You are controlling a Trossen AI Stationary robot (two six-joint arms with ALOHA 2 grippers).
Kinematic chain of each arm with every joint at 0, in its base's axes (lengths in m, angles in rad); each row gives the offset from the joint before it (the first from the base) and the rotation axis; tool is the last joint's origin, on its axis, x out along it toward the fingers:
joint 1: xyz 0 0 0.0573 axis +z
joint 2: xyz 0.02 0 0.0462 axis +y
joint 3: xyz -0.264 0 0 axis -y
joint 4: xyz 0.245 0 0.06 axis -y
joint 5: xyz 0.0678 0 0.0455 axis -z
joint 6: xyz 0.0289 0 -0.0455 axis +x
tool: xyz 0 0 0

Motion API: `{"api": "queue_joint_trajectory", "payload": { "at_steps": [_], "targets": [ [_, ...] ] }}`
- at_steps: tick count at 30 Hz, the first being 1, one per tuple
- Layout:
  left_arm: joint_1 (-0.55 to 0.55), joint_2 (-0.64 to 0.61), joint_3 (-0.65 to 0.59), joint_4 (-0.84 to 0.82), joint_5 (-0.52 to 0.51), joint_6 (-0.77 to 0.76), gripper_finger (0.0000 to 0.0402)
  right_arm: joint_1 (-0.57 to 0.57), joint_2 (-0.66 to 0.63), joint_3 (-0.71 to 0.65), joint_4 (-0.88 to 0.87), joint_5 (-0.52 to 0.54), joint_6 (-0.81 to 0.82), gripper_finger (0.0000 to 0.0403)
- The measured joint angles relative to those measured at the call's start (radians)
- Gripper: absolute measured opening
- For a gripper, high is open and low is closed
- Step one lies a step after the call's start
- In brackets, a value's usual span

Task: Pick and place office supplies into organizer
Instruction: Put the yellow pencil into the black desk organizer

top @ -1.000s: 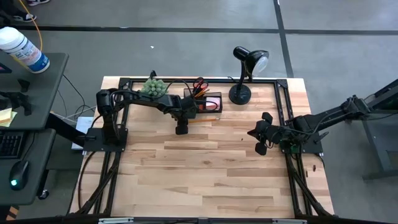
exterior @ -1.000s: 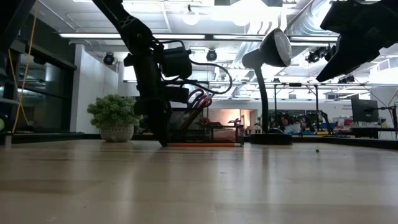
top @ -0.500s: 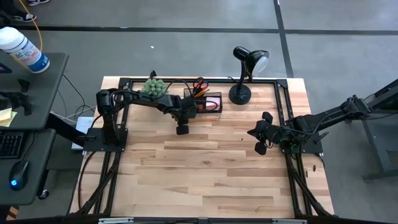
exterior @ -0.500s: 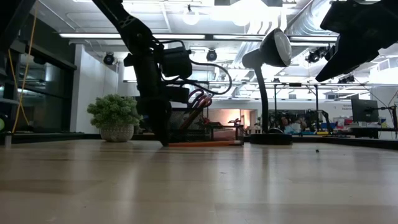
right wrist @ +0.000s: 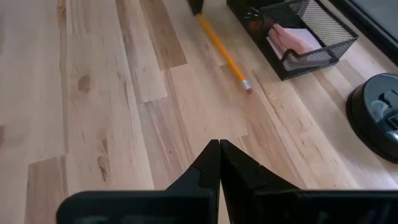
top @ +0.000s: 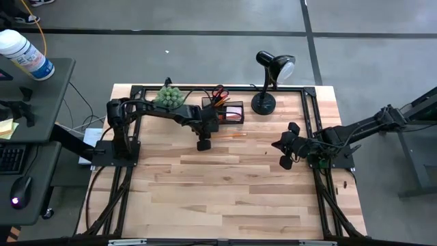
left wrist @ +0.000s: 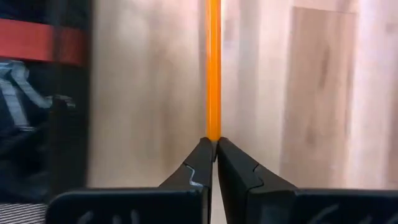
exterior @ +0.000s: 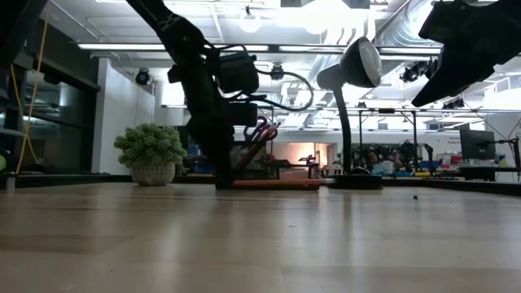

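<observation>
My left gripper [top: 203,143] stands on the near side of the black mesh organizer [top: 222,112] and is shut on an orange pencil [top: 229,135], which runs from it toward the table's right. The organizer holds red-handled scissors [top: 218,92], pencils and a pink sticky-note pad [right wrist: 292,40]. My right gripper [right wrist: 219,146] is shut on nothing and hovers over the table's right part [top: 285,154], well away from the pencil. The low view shows my left gripper [exterior: 221,183] reaching down to the tabletop. My left gripper pinches the pencil's left end [left wrist: 213,134] between its two fingertips [left wrist: 200,155], coming from above and pointing down. The pencil runs level away from the fingers, its eraser end [right wrist: 247,87] free toward the right. Whether it is clear of the table does not show.
A black desk lamp [top: 268,80] stands right of the organizer at the far edge, and a green spiky plant [top: 171,96] in a pot stands left of it. Bare wood fills the middle and near part of the table [top: 225,191]. A black frame rail [top: 311,116] runs along the right side.
My left gripper has shifted a little toward the table's right, taking the pencil with it. The pencil has slid rightward along the organizer's near side, its eraser end now reaching farther toward the lamp.
</observation>
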Motion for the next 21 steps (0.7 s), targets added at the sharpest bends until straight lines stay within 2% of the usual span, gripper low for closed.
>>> {"api": "queue_joint_trajectory", "payload": {
  "at_steps": [14, 21],
  "targets": [
    [-0.065, -0.002, 0.067, -0.020, 0.008, 0.039, 0.0000, 0.001, 0.000, 0.000, -0.061, -0.038, 0.079, 0.0005],
    [-0.074, -0.004, 0.112, -0.045, 0.008, 0.054, 0.0000, 0.034, -0.026, 0.000, -0.104, -0.175, 0.202, 0.0002]
  ]
}}
